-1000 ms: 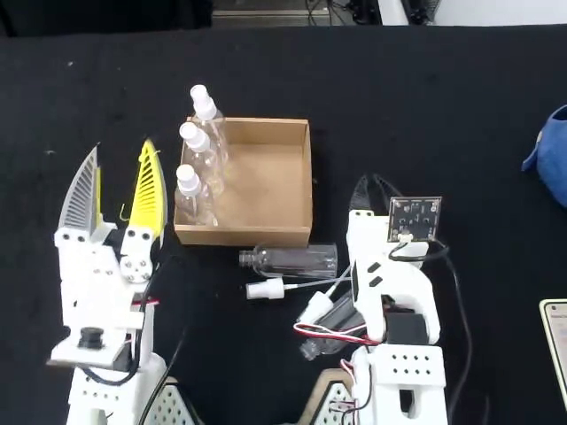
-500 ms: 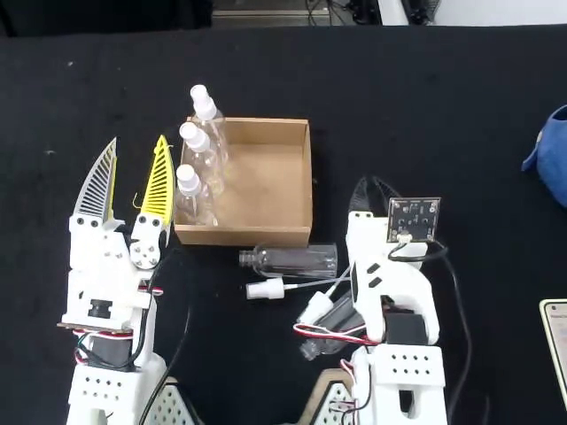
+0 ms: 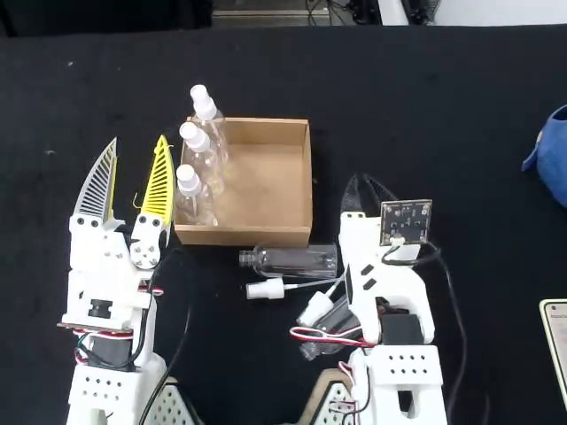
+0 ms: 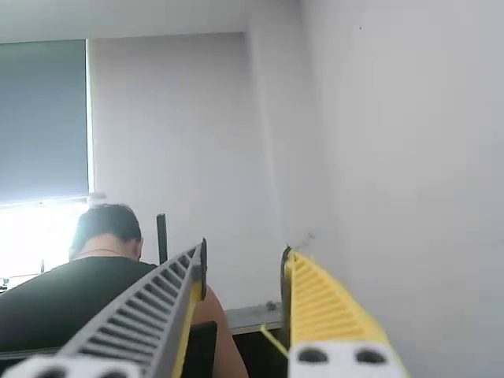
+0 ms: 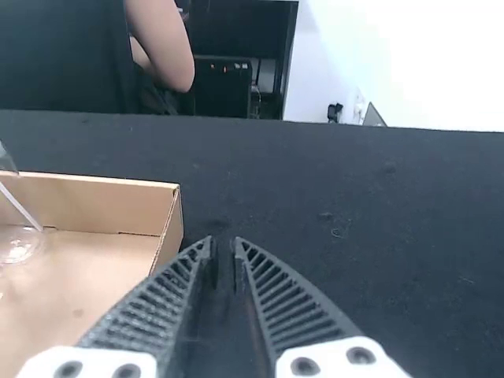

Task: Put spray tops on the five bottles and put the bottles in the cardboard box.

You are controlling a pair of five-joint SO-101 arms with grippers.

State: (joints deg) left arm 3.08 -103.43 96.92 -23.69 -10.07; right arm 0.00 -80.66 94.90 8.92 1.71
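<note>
The cardboard box [image 3: 297, 177] stands open at mid-table. Three clear bottles with white spray tops [image 3: 197, 197] stand in a row along its left wall. In front of the box an uncapped bottle [image 3: 288, 260] lies on its side, with a loose spray top [image 3: 266, 289] just below it. Another bottle [image 3: 330, 320] lies against the right arm's base. My left gripper [image 3: 137, 142] [image 4: 244, 250], grey and yellow, is open and raised left of the box, holding nothing. My right gripper [image 3: 365, 181] [image 5: 223, 242], black, sits shut and empty beside the box's right wall [image 5: 169, 216].
A blue object [image 3: 551, 164] lies at the table's right edge and a pale card [image 3: 556, 341] sits nearer the front right corner. Black tabletop stretches behind the box and to the right of the right arm.
My left arm shifted slightly right. The right arm shifted slightly left. The bottles and the loose top stayed put.
</note>
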